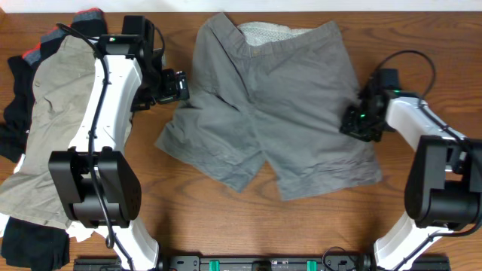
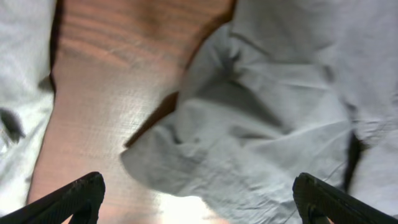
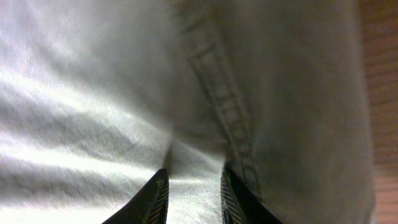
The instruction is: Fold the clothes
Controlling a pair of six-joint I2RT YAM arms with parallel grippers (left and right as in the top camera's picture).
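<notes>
Dark grey shorts (image 1: pixel 279 98) lie spread flat in the middle of the table, waistband at the far edge with pale lining (image 1: pixel 263 31) showing. My left gripper (image 1: pixel 175 86) is open just left of the shorts' left side; in the left wrist view its wide-apart fingers (image 2: pixel 199 199) hover over a rumpled edge of the grey fabric (image 2: pixel 267 124). My right gripper (image 1: pixel 360 124) is at the shorts' right side seam, part open over the grey cloth (image 3: pixel 193 180).
A pile of other garments sits at the left: khaki-beige shorts (image 1: pixel 45 113), black pieces (image 1: pixel 15 128) and a red-banded piece (image 1: pixel 83 16). The left arm lies across this pile. Bare wooden table (image 1: pixel 188 211) shows in front of the shorts.
</notes>
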